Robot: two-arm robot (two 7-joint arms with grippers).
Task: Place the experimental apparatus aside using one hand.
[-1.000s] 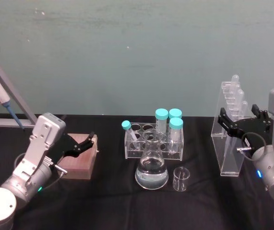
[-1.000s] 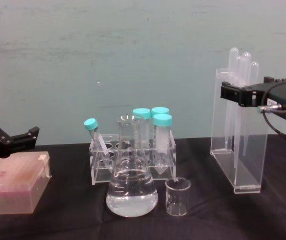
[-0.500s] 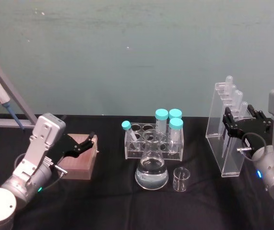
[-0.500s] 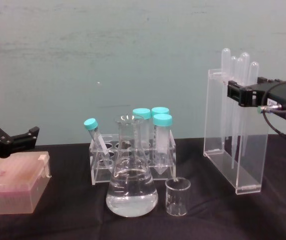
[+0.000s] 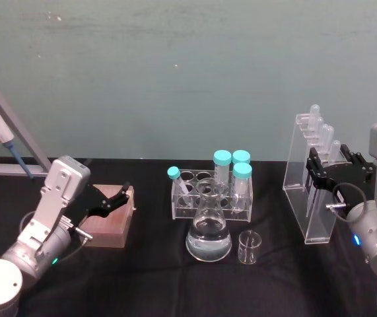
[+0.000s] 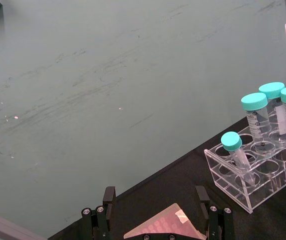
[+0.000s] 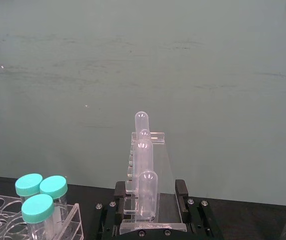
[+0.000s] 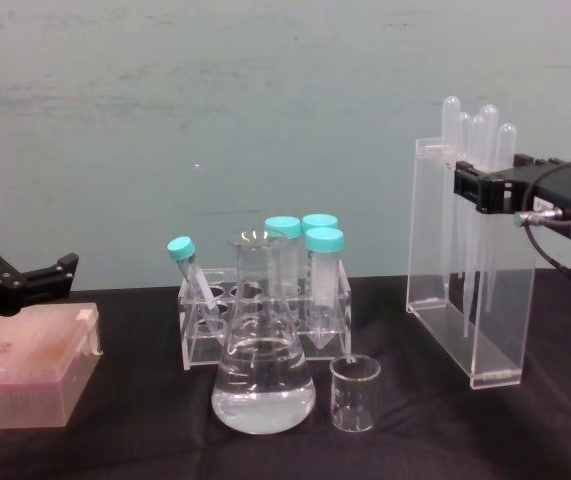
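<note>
The right gripper point(image 5: 333, 173) was closed on the top of the upright clear stand point(image 8: 437, 260), at the right of the table point(image 5: 175, 281). Held so high, it might slip and spill its pipettes point(image 7: 144, 150). The left gripper point(image 5: 121, 196) hung open at left.

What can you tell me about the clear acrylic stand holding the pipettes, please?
The acrylic stand is a tall, narrow, transparent frame, seemingly plastic, on the robot's right side of the black table. A row of long clear pipettes hangs through its top, their rounded bulbs poking above. It stands upright; whether its base sits flat on the table is unclear. The right end effector clamps its upper part, one finger on each side.
</note>
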